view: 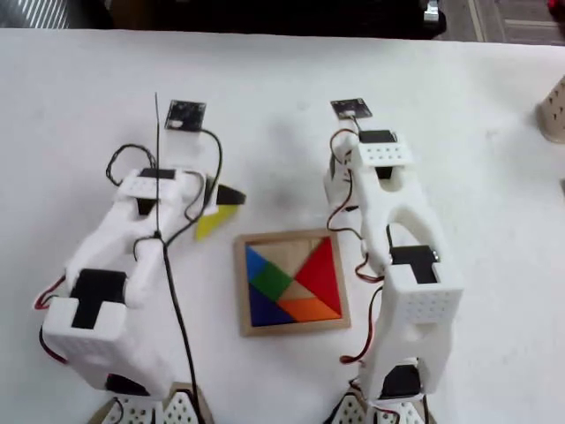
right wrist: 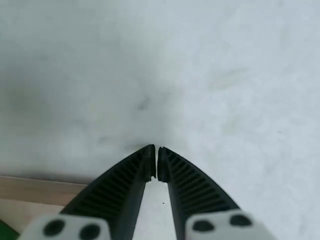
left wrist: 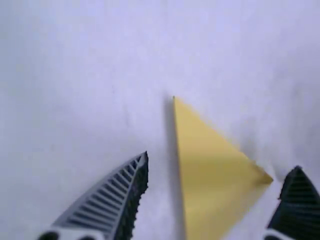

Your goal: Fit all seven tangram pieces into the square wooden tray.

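Left gripper (left wrist: pixel 221 162) stands wide open astride the yellow triangle (left wrist: pixel 205 150) (on the table (view: pixel 265 106), left of the wooden tray (view: pixel 240 283)); right gripper (right wrist: pixel 156 150) is closed, empty.

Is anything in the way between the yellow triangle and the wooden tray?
Nothing visible is in the way. The yellow triangle lies on the bare white table, just beside a corner of the wooden tray. The open left gripper sits around the triangle. Some bare wood shows inside the tray.
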{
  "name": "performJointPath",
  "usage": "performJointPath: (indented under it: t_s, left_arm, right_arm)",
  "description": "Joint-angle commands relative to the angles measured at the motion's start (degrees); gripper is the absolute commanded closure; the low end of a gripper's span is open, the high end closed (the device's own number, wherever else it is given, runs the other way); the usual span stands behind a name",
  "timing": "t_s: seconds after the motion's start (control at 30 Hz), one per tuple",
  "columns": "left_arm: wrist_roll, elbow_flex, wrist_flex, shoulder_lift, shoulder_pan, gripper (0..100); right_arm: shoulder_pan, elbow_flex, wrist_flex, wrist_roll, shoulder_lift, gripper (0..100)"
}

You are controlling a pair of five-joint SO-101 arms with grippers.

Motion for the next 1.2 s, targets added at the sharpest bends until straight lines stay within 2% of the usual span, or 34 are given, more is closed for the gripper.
performJointPath:
  t_s: [0.0,0.13,0.3,0.53,0.67,0.93,1.03,1.17]
  left_arm:
    - [-4.5,-0.9,2.6,-0.6,1.5,60]
    - [-6.3,-1.0,2.4,-0.6,1.5,60]
    - [-6.5,-1.0,0.9,-0.6,1.5,60]
    - [-6.2,-0.5,1.2,-0.7,1.5,60]
    - [-6.1,-0.8,0.8,-2.4,1.5,60]
    - [-2.9,2.5,2.9,-8.7,6.1,58]
    - [0.3,3.1,2.3,-8.7,6.7,59]
    - [0.6,3.6,-1.1,-8.4,5.6,60]
  right_arm:
    - [-1.7,-2.2,-1.3,0.7,-2.6,98.1]
    - [-2.5,-2.2,-1.3,1.0,-2.6,98.1]
    - [-2.9,-2.2,-2.5,4.8,-2.6,98.1]
    - [-3.2,-0.3,-4.2,4.7,-2.7,98.1]
    - [-3.2,0.6,-6.5,1.9,-2.7,98.1]
    - [-1.6,0.9,-5.0,2.1,-4.2,98.1]
    - [-2.1,0.7,-6.1,2.1,-3.6,98.1]
    - [-2.1,0.9,-5.1,2.1,-3.5,98.1]
